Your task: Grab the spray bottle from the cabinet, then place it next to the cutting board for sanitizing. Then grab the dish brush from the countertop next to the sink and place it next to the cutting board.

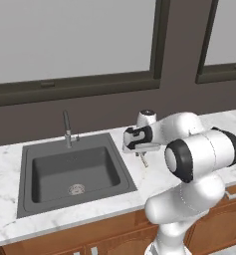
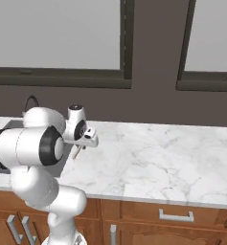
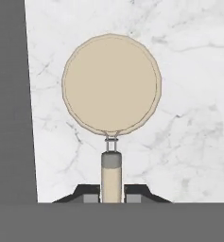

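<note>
The countertop to the right of the sink is bare marble up to its right edge and its front edge, so a gripper can pass there freely. On the left, the sink rim lies just beside the dish brush, and the open basin drops below the surface. At the back edge of the sink the faucet stands upright and blocks a low pass. Behind the back edge of the countertop the dark wall with the window frames closes the way.
</note>
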Tool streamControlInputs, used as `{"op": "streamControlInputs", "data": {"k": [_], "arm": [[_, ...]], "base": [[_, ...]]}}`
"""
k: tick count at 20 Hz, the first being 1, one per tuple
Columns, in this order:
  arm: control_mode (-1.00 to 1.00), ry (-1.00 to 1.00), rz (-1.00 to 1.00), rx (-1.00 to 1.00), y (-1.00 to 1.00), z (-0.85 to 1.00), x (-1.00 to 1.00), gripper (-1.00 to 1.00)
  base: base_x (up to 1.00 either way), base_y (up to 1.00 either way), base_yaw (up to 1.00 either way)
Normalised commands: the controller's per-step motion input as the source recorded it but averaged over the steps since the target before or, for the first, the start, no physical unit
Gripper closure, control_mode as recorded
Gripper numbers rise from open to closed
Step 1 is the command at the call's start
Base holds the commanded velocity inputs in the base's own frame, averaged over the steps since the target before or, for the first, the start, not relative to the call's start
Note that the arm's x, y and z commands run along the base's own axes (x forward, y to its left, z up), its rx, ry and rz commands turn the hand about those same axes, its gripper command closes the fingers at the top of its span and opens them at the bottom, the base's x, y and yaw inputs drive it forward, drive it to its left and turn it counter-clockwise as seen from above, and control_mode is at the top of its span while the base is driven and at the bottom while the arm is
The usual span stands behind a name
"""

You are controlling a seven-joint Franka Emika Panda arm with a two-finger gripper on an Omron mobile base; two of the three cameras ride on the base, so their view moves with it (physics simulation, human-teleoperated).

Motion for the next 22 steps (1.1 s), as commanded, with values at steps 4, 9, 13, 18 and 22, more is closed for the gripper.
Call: {"op": "streamControlInputs", "data": {"k": [4, 9, 13, 18, 22], "arm": [[-1.0, -0.27, 0.0, 0.01, 0.0, 0.76, -0.23, 1.0], [-1.0, -0.36, 0.06, 0.07, 0.0, 0.93, -0.33, 1.0], [-1.0, -0.43, 0.13, 0.11, 0.0, 0.83, -0.17, 1.0], [-1.0, -0.45, 0.17, 0.15, 0.01, 0.8, -0.02, 1.0], [-1.0, -0.39, 0.13, 0.11, 0.0, 0.88, -0.2, 1.0]], "base": [[0.0, 0.0, 0.0], [0.0, 0.0, 0.0], [0.0, 0.0, 0.0], [0.0, 0.0, 0.0], [0.0, 0.0, 0.0]]}}
